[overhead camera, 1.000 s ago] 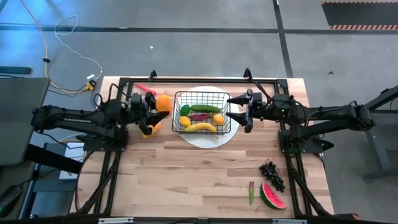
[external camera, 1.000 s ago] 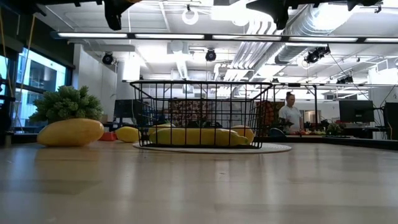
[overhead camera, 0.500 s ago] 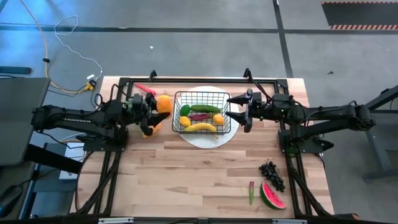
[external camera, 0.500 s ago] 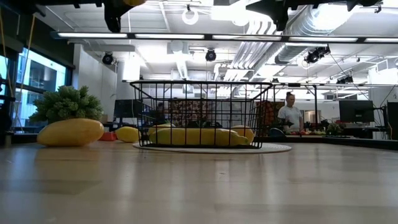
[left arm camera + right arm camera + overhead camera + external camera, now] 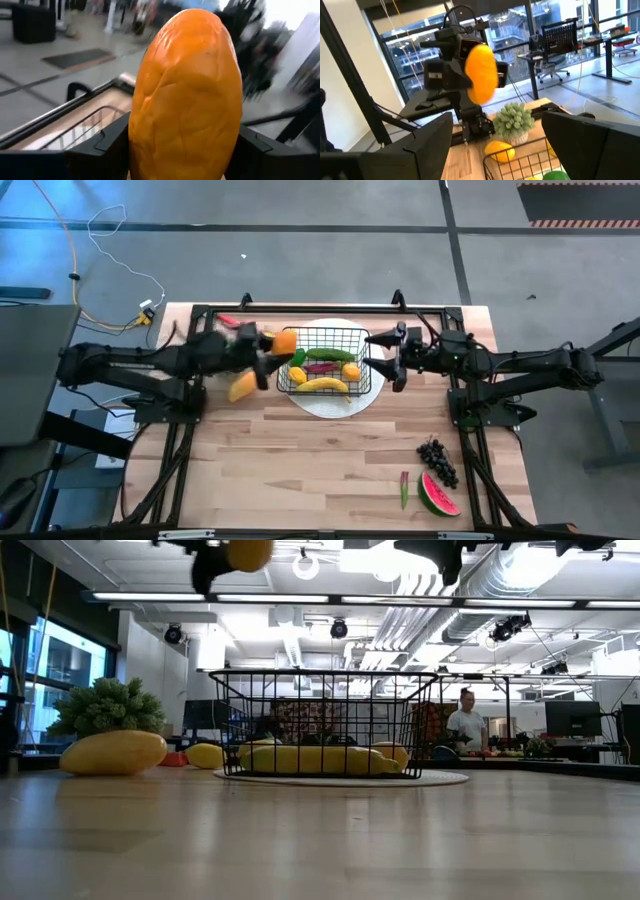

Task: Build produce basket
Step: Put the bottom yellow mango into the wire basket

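— Holding anything on the left?
— Yes. The left gripper [image 5: 277, 350] is clamped on the orange mango [image 5: 284, 341], raised off the table just at the left rim of the basket [image 5: 322, 330]. From its wrist the mango [image 5: 186, 95] fills the gap between both fingers [image 5: 112, 137].
— And the basket?
— It sits on the white plate [image 5: 330, 404], at the far middle of the table [image 5: 300, 460]. Inside lie a banana [image 5: 322, 384], a cucumber [image 5: 331, 354], a lemon [image 5: 297, 375] and a red piece [image 5: 320, 366].
— The right arm?
— The right gripper [image 5: 383, 357] hovers just right of the basket, jaws spread wide and empty.
— What is outside the basket?
— A yellow fruit [image 5: 242, 386] lies left of the basket. Grapes [image 5: 437, 460] and a watermelon slice [image 5: 438, 494] lie near right.
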### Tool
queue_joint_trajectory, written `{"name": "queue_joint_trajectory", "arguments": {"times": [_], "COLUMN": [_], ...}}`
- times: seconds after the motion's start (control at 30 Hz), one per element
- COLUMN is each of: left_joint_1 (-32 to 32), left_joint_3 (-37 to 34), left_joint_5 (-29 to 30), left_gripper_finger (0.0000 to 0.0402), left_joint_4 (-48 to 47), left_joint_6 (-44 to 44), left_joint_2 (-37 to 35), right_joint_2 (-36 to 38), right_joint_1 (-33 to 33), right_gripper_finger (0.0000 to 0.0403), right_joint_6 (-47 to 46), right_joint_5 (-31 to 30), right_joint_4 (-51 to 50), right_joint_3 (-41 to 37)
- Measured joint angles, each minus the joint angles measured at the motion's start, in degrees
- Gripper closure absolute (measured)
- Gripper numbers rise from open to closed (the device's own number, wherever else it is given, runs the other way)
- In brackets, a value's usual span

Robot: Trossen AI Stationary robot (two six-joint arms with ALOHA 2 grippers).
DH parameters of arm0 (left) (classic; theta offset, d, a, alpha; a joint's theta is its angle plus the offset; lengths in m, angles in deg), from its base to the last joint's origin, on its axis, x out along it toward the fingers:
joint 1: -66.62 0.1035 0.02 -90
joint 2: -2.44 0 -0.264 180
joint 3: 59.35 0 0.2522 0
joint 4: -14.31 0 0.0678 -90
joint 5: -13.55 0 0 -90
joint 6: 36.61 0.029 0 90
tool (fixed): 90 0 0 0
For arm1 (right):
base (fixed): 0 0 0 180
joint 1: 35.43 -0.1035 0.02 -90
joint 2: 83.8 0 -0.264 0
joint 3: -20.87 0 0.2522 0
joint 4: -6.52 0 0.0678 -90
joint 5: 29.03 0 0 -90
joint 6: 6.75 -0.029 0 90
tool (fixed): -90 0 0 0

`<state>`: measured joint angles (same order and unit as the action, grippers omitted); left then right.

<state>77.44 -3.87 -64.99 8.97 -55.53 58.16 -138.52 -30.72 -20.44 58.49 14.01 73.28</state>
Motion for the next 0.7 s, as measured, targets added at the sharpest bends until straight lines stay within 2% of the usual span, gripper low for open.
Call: {"name": "queue_joint_trajectory", "arguments": {"times": [0.23, 0.37, 0.5, 0.7], "left_joint_1": [6.28, 8.60, 9.22, 8.70], "left_joint_3": [21.53, 30.42, 35.33, 36.58], "left_joint_5": [-4.51, -5.16, -4.81, -4.79], "left_gripper_finger": [0.0179, 0.0179, 0.0179, 0.0179], "left_joint_4": [-21.27, -28.99, -31.23, -33.81], "left_joint_6": [8.53, 13.91, 18.43, 19.92], "left_joint_2": [19.89, 31.11, 39.60, 46.48], "right_joint_2": [0.01, 0.01, 0.01, 0.01], "right_joint_1": [0.00, 0.00, 0.00, 0.00], "right_gripper_finger": [0.0114, 0.0114, 0.0114, 0.0114], "right_joint_6": [0.02, 0.02, 0.02, 0.02], "right_joint_5": [0.13, 0.13, 0.13, 0.13], "right_joint_4": [0.90, 0.88, 0.85, 0.36], "right_joint_3": [0.00, 0.00, 0.00, 0.00]}}
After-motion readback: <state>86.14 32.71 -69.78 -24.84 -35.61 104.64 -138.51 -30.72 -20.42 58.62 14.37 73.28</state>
